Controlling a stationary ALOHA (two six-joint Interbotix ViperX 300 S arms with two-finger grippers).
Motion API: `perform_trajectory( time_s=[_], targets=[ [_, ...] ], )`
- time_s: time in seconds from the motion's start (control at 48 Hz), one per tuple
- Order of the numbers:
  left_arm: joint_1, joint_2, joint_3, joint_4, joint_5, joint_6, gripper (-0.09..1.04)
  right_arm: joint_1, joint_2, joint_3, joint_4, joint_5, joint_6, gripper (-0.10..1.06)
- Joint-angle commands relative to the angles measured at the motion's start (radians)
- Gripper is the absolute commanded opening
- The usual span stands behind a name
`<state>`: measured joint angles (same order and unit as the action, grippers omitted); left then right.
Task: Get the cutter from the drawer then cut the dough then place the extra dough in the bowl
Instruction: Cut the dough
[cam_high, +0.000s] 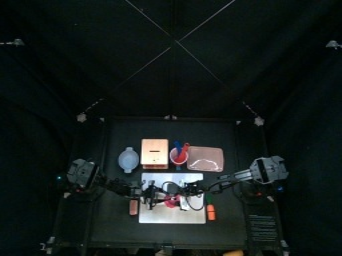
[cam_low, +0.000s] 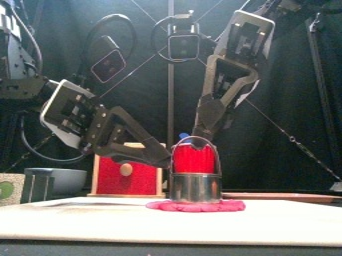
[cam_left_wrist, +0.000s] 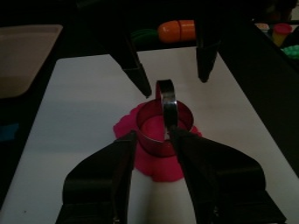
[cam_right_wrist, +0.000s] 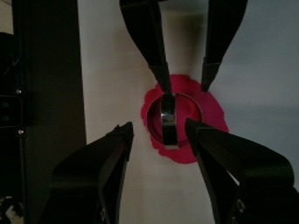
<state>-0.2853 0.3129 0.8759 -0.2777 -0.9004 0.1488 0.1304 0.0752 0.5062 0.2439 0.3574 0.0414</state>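
The round metal cutter (cam_low: 197, 187) stands upright on the flat pink dough (cam_low: 197, 206), on the white cutting board (cam_high: 151, 183). In the left wrist view my left gripper (cam_left_wrist: 159, 138) is shut on the cutter's ring (cam_left_wrist: 163, 131), one jaw against each side. My right gripper (cam_right_wrist: 160, 129) comes from the opposite side and stands open. Its jaws straddle the cutter (cam_right_wrist: 166, 118) and its wire handle (cam_left_wrist: 167, 92) without touching. The dough (cam_right_wrist: 184, 118) spreads out around the cutter.
Behind the board stand the wooden box (cam_high: 154, 153) with its red drawer front (cam_low: 127, 170), the blue-grey bowl (cam_high: 128, 158), the red cup (cam_high: 181, 153) and the pink tray (cam_high: 205, 157). Orange toy foods (cam_high: 210, 212) lie at the board's front corners.
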Motion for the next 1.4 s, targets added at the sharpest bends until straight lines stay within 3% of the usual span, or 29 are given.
perform_trajectory(
  time_s=[0.021,0.292,0.792,1.396],
  targets=[
    [-0.018,0.023,-0.014,-0.023,-0.060,0.002,0.72,-0.006,-0.035,-0.031,0.000,0.009,0.002,0.86],
    [-0.034,0.066,-0.023,-0.057,-0.077,0.003,0.57,-0.014,-0.029,-0.052,0.000,0.046,0.002,0.86],
    [-0.034,0.055,-0.028,-0.064,0.048,0.003,0.56,-0.015,0.014,-0.075,-0.012,0.063,0.000,0.86],
    [-0.032,0.052,-0.026,-0.072,0.061,0.003,0.56,-0.017,0.043,-0.104,-0.029,0.080,0.002,0.82]
  ],
)
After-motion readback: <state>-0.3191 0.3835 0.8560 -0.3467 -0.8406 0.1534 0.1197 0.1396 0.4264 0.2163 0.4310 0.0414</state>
